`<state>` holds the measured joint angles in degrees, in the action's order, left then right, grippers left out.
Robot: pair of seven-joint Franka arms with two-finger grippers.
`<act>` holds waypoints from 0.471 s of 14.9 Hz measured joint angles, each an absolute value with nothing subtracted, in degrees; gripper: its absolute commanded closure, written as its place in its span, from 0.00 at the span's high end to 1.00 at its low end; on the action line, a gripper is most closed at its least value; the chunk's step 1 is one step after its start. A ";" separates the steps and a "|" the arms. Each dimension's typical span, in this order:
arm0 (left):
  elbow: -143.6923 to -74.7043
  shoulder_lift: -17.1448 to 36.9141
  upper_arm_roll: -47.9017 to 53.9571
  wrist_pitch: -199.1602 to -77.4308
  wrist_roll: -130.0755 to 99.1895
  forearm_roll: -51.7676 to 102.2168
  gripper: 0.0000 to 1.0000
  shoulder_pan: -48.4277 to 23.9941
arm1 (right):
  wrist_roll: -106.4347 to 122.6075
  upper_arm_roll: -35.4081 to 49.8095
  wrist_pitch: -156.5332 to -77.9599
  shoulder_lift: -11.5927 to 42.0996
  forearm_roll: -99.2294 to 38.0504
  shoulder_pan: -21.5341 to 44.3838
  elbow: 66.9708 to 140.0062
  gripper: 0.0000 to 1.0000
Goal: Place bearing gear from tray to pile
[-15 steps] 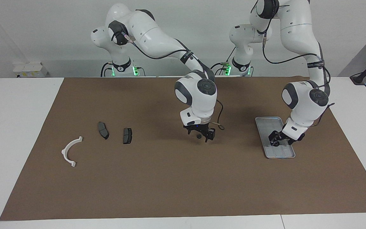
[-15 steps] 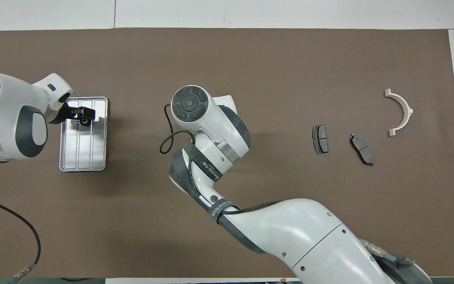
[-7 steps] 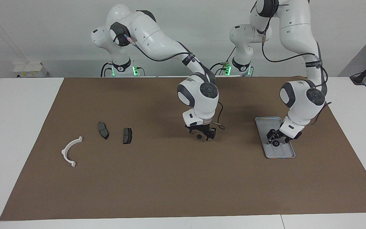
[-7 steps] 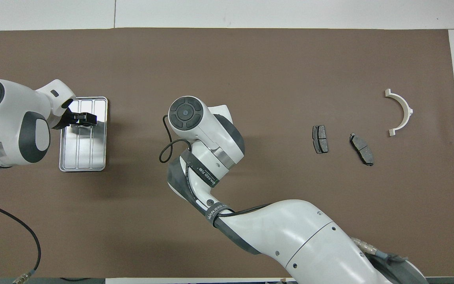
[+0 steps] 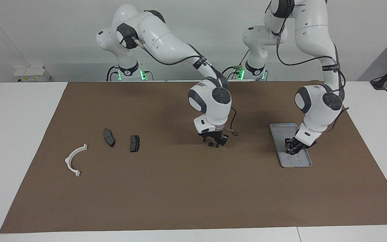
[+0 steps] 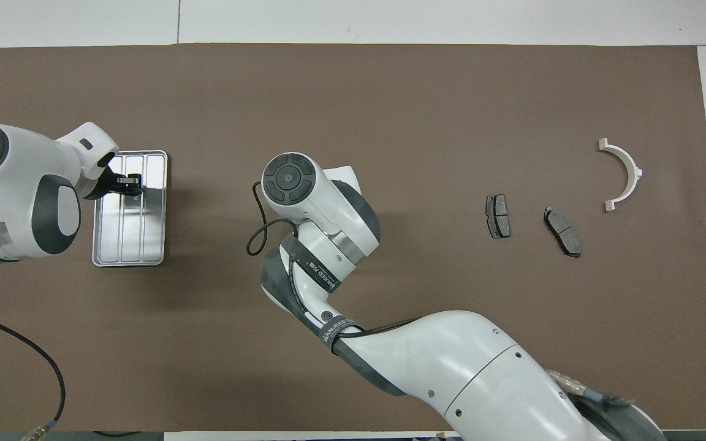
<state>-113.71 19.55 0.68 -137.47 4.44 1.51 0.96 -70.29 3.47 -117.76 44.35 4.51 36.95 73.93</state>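
Left claw [image 5: 293,150] pinching bearing gear [image 5: 292,151] over tray [image 5: 282,129], right claw [image 5: 214,142] spread, mid-mat

My arms are glossy white with dark grey joint caps, and both end in black: my left pincer [image 5: 293,149] is black against the silver-grey tray [image 5: 281,129], whose floor carries lengthwise ridges and shines nearly white from overhead [image 6: 155,184]. My right pincer [image 5: 214,142] is black too, with a small dark round part [image 5: 210,144] between its tips. The mat [image 5: 180,188] is plain matte brown on a white tabletop [image 5: 15,134]. Two brake pads [image 5: 134,143] are dark grey; the curved bracket [image 5: 74,159] is white. Green lights glow at my bases.
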 measured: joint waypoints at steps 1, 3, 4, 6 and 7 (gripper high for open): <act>-113.66 19.55 0.68 -137.47 4.42 1.51 0.00 0.96 | -70.29 3.48 -118.20 44.28 4.48 36.95 73.91 0.27; -112.75 19.50 0.68 -136.90 4.42 1.51 0.00 0.96 | -70.29 3.48 -118.26 44.10 4.48 36.94 73.91 0.13; -111.31 19.42 0.68 -134.97 4.42 1.51 0.00 0.96 | -70.29 3.48 -118.26 44.06 4.48 36.91 73.92 0.07; -105.81 18.86 0.79 -126.65 4.42 1.57 0.00 0.96 | -70.29 3.49 -118.26 44.06 4.47 36.90 73.92 0.00; -102.47 18.33 0.95 -121.79 4.38 1.87 0.00 0.95 | -70.29 3.49 -118.26 44.06 4.47 36.90 73.92 0.00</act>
<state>-102.47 18.33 0.95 -121.79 4.38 1.87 0.95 -70.29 3.49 -118.26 44.06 4.47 36.90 73.92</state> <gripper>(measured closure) 0.656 0.762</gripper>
